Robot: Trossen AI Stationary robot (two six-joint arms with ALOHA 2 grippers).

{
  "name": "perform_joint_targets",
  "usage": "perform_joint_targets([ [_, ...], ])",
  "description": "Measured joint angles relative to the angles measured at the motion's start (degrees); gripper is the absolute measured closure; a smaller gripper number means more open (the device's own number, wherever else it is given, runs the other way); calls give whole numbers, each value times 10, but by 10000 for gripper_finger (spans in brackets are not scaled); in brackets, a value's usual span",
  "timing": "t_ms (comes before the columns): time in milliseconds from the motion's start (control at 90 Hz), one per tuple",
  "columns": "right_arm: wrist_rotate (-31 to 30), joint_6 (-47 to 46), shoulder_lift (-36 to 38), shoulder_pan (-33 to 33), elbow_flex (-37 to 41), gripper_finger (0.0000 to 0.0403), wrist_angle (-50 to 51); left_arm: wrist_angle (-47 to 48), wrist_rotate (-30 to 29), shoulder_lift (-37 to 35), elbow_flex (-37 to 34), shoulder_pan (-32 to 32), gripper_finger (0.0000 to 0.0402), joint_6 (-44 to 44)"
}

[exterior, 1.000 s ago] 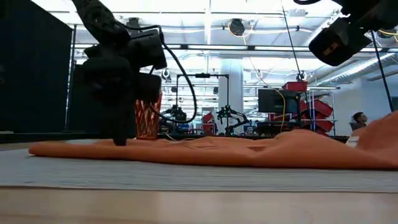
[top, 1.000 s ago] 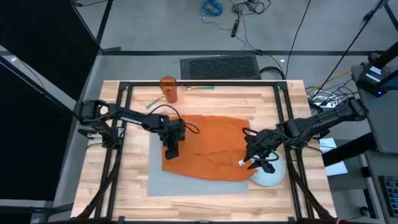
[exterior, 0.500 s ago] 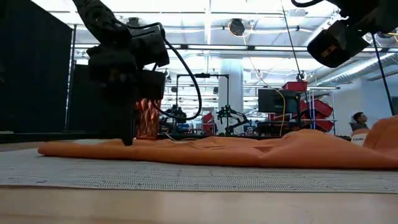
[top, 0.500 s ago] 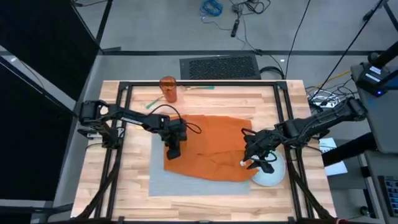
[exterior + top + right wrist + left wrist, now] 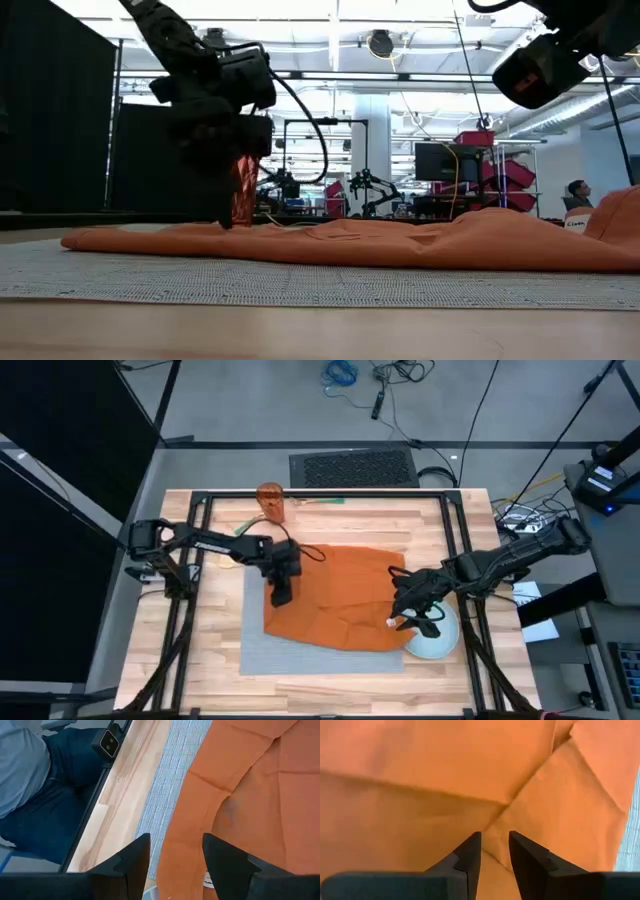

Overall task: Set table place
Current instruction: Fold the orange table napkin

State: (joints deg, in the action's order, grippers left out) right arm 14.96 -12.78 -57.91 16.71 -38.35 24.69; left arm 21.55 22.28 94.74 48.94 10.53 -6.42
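**Spreading the napkin: both grippers sit at its opposite ends**

Lying across the grey placemat point(image 5: 300, 652), the orange napkin point(image 5: 340, 595) runs its long axis from the left arm's side of the table point(image 5: 200, 670) to the right arm's side, and each arm is at its own end of the cloth. The left gripper point(image 5: 281, 596) stands on the napkin's left edge, pointing down; in its wrist view the fingers point(image 5: 468, 856) are a narrow gap apart with orange cloth between and beneath them, though a firm pinch cannot be confirmed. The right gripper point(image 5: 412, 618) hovers over the napkin's right corner, just where the cloth overlaps the pale plate point(image 5: 438, 646). Its fingers point(image 5: 131, 858) are spread wide, and a folded strip of napkin lies unpinched between and beneath them beside the mat.

A ribbed orange cup point(image 5: 271, 502) stands well apart at the far edge of the table, clear of the mat.

Judging by this layout, the next move turns on the cloth's left end, which the left arm alone can reach; the right end, draped onto the plate, belongs to the right arm.
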Motion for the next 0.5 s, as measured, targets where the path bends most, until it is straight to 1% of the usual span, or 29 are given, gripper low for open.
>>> perform_joint_targets([
  [156, 0, 1, 0, 0, 0, 236, 0, 1, -3, 0, 12, 8, 306, 13],
  [311, 0, 1, 0, 0, 0, 236, -2, 23, -3, 0, 12, 6, 294, 28],
  [500, 0, 2, 0, 0, 0, 236, -16, 36, 0, 0, 12, 8, 292, 29],
])
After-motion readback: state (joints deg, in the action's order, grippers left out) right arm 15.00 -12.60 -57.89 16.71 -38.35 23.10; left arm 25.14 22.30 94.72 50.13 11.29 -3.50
